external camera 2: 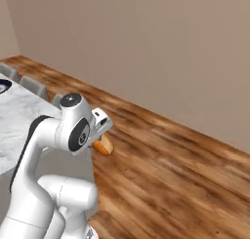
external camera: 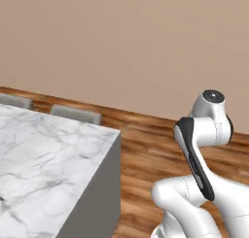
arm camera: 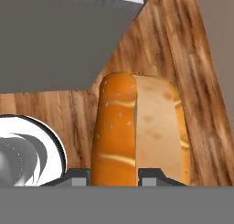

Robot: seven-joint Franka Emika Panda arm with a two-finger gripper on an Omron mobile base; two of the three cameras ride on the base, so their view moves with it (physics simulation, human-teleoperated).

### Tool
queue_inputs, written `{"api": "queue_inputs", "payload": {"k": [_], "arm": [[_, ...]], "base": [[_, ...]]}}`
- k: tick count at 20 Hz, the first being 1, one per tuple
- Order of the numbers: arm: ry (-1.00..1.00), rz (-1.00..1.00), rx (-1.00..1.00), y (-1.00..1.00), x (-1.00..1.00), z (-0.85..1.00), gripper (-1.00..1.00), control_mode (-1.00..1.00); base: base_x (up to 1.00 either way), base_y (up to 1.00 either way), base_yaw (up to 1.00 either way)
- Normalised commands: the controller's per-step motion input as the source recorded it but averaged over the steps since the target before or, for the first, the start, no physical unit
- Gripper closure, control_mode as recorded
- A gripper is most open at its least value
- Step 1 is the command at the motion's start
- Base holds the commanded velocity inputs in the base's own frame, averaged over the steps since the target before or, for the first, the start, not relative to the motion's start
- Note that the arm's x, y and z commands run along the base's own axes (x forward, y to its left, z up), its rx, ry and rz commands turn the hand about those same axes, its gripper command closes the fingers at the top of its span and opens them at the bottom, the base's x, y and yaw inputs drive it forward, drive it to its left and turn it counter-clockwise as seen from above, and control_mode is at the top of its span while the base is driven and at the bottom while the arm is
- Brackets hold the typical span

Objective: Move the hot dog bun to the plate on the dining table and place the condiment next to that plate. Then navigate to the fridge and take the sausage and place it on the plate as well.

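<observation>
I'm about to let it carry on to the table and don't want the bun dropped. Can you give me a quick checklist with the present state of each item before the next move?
1. Hot dog bun held in the gripper: ok, jaws shut on it.
2. Bun above the wood floor, not yet over the dining table: ok, carry unfinished.
3. Plate in sight at the far table edge: ok, partly cropped.
4. Bun clear of the table's side: ok, floor seen between them.
5. Condiment's place: cannot tell.
</observation>
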Motion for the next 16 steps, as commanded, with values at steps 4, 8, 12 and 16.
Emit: {"api": "queue_inputs", "payload": {"k": [4, 8, 12, 16], "arm": [[0.00, 0.00, 0.00, 0.00, 0.00, 0.00, 1.00, 1.00], [0.00, 0.00, 0.00, 0.00, 0.00, 0.00, 1.00, 1.00], [0.00, 0.00, 0.00, 0.00, 0.00, 0.00, 1.00, 1.00], [0.00, 0.00, 0.00, 0.00, 0.00, 0.00, 1.00, 1.00]], "base": [[0.83, -0.78, 0.36], [0.83, -0.77, 0.37], [0.83, -0.78, 0.37], [0.82, -0.77, 0.38]]}}
